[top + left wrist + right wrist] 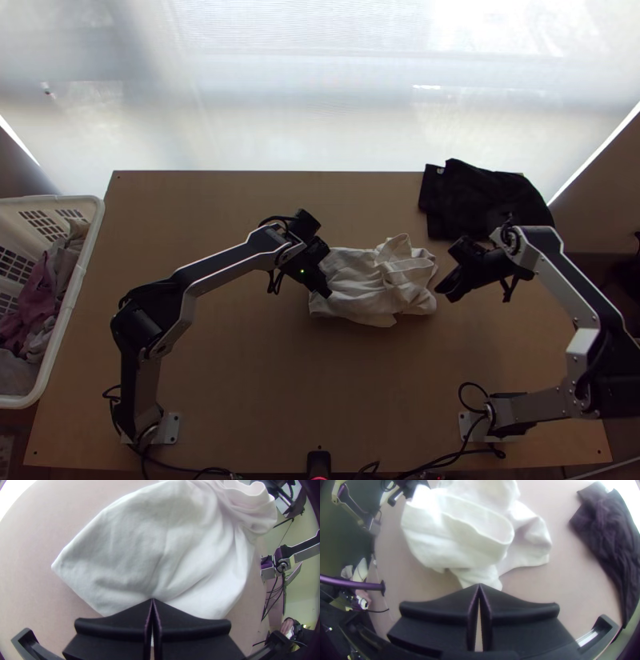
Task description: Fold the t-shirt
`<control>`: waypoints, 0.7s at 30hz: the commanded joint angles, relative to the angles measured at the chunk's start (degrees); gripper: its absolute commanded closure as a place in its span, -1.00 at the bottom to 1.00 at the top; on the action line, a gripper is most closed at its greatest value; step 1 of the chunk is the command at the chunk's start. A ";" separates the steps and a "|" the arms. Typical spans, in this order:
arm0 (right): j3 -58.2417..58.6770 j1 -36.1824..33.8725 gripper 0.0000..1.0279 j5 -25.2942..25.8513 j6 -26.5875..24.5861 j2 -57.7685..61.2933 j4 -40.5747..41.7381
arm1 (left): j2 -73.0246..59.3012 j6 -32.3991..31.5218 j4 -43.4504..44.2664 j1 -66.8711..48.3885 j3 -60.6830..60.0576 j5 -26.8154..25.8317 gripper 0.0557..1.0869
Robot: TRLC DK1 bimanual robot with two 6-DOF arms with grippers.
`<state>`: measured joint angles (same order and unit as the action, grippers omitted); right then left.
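The white t-shirt (352, 280) lies bunched mid-table, probably so both grippers can reach it. The left gripper (153, 599) has its fingers together over the cloth's edge, perhaps to pinch or flatten it; I can't tell whether fabric is caught. The right gripper (480, 584) has its 2 fingers together beside the rumpled end, on the move. The right wrist view shows a gaping opening, harder to read from the top view, which shows the laundry basket (78, 296).
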<state>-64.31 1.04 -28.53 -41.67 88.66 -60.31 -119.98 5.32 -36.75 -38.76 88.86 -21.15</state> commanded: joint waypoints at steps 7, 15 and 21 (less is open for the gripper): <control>-12.94 19.70 0.95 -1.52 12.23 1.25 -3.41 | 0.80 1.27 -0.07 -0.08 -0.18 0.05 0.89; -19.89 27.97 0.95 -1.44 14.34 12.94 1.60 | 1.95 1.88 -0.07 0.36 -1.50 0.32 0.89; -21.47 27.97 0.95 -1.35 14.25 17.51 3.19 | 2.12 2.06 -0.16 0.36 -1.50 0.67 0.89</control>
<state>-82.81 26.59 -29.98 -28.05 101.03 -58.89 -118.28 7.14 -36.49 -38.52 87.61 -20.93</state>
